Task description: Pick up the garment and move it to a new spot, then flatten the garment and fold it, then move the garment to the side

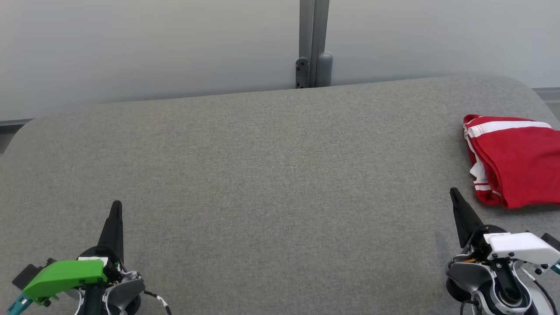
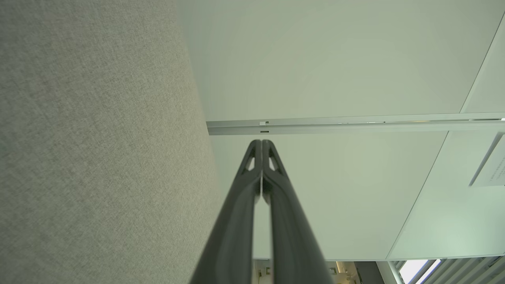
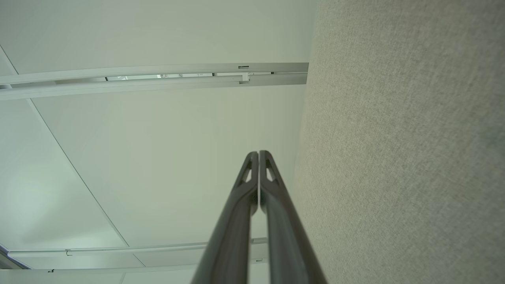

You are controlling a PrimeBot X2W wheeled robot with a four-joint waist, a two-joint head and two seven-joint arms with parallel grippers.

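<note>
Garment (image 1: 516, 162): red with white stripes, folded, at right edge of grey fabric surface (image 1: 271, 175). Left gripper (image 1: 117, 205): fingers pressed together, holding nothing. Right gripper (image 1: 453, 191): fingers likewise together, empty, near garment, not touching.

At 3 o'clock in your head view, the red garment (image 1: 516, 166) runs off the edge. At 3 o'clock in your left wrist view, the sign (image 2: 493, 167) has print too small to read.
</note>
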